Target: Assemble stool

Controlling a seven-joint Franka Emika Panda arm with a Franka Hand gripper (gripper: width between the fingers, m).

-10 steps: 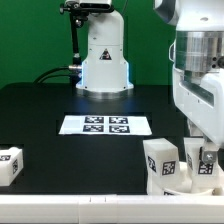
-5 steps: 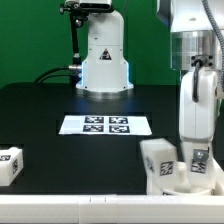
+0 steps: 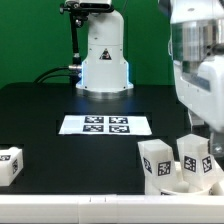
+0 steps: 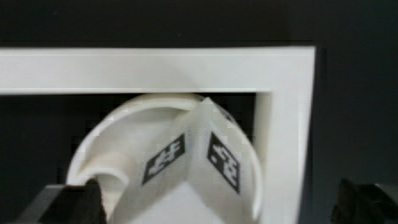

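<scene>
The stool's round white seat lies at the front on the exterior view's right. Two tagged white legs stand on it: one toward the left, one toward the right. A third leg lies at the far left of the table. My gripper hangs just above the right-hand leg, open and holding nothing. In the wrist view the gripper has its dark fingers wide on either side of a tagged leg, with a gap on each side, over the seat.
The marker board lies flat mid-table. The white robot base stands behind it. A white rail runs along the table's front edge, and shows as a white frame close around the seat in the wrist view.
The gripper was down around the right-hand leg on the seat. It has let go and risen, and the leg now stands free.
</scene>
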